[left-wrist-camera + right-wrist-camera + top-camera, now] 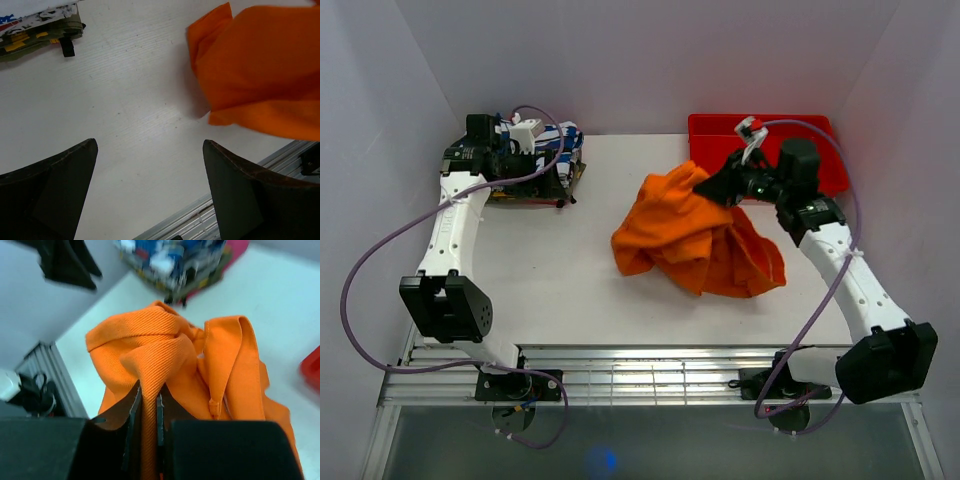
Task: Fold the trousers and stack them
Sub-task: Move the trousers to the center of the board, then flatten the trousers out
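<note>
The bright-orange trousers lie in a crumpled heap right of the table's middle, their far end lifted. My right gripper is shut on a bunched fold of the trousers and holds it up above the table. My left gripper is open and empty at the far left, above the folded patterned clothes. In the left wrist view the open fingers frame bare table, and the trousers show at the upper right.
A pile of blue, white and red patterned folded clothes sits at the far left, also in the left wrist view. A red plastic tray stands at the far right behind the right gripper. White walls enclose the table.
</note>
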{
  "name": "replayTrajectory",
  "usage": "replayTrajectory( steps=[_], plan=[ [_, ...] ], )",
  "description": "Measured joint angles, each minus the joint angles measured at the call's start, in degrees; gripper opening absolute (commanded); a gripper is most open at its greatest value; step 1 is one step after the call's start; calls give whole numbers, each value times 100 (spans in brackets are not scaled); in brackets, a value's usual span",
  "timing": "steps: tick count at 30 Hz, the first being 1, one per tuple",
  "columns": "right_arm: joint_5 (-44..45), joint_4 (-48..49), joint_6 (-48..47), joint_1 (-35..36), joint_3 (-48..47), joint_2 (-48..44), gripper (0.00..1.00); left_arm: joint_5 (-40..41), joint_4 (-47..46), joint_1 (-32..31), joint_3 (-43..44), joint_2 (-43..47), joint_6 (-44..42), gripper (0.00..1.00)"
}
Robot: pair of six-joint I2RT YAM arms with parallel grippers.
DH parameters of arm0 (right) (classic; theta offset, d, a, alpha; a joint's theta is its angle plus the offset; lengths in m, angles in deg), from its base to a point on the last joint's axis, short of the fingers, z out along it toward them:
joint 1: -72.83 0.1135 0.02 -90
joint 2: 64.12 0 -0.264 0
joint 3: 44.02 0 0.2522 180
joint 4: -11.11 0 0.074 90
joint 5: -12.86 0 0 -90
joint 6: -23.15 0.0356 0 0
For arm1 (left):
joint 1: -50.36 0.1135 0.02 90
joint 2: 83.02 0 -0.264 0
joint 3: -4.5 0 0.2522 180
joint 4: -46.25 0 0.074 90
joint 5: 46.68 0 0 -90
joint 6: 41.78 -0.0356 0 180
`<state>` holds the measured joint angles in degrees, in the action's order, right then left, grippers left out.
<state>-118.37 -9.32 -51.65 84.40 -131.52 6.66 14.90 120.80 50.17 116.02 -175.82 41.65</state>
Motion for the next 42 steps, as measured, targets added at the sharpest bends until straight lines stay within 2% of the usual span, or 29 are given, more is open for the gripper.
replayTrajectory(
  steps=[1,2,3,4,5,7,13,14,15,17,20,21,22,24,28,33,35,36,37,38,40,41,42],
  plan=[
    [87,-98,-181,289,354,50,11,-26,-26,0,-57,92,0,98],
    [153,-210,-308,485,570,114,18,-46,-33,0,-109,160,-2,98],
    [221,-345,-426,726,737,227,35,-70,-42,0,-177,232,-7,98],
    [260,-520,-531,933,804,400,66,-85,-44,0,-234,282,-15,98],
    [275,-603,-619,1095,804,581,72,-98,-44,0,-286,319,-28,98],
    [417,-715,-885,1252,782,831,78,-138,-44,0,-415,367,-90,98],
    [1204,-1705,-2109,1119,92,866,79,-540,-4,2,-1040,380,-555,98],
    [1419,-1884,-2472,1040,-55,804,84,-667,20,2,-1220,372,-719,98],
    [1526,-2013,-2673,1001,-59,756,92,-809,66,2,-1491,367,-962,98],
    [1816,-2468,-3265,927,-68,761,90,-968,63,2,-1980,374,-1478,98],
    [1779,-3178,-3934,1043,-1032,1692,90,-955,107,-2,-2468,341,-1781,96],
    [1751,-3206,-4072,1147,-1416,2081,90,-957,11,-4,-2468,299,-1602,96],
    [1718,-3338,-4350,1552,-1843,2846,90,-962,-107,-4,-2468,186,-1593,96],
    [1696,-3703,-4553,1827,-2138,3211,90,-1176,-278,-4,-2465,68,-1158,96],
    [1751,-3672,-4894,2253,-2529,3884,90,-1423,-831,-24,-2463,-365,-363,96],
    [1950,-3689,-5115,2590,-2721,4531,90,-1397,-1340,-105,-2439,-791,234,92],
    [2048,-3676,-5141,2634,-2905,4795,97,-1386,-1456,-138,-2380,-1001,382,89],
    [2087,-3663,-5160,2640,-2957,4885,95,-1377,-1526,-155,-2347,-1108,470,88],
    [2140,-3657,-5184,2647,-2981,4959,88,-1373,-1569,-166,-2330,-1187,522,86],
    [2177,-3668,-5200,2649,-3001,5003,73,-1364,-1609,-188,-2295,-1287,590,85],
    [2229,-3692,-5202,2649,-3034,5038,56,-1377,-1659,-234,-2225,-1443,684,82],
    [2251,-3698,-5209,2649,-3047,5038,42,-1392,-1698,-271,-2179,-1519,730,81],
    [2269,-3705,-5204,2649,-3069,5029,33,-1412,-1740,-302,-2151,-1567,761,80]
  ],
)
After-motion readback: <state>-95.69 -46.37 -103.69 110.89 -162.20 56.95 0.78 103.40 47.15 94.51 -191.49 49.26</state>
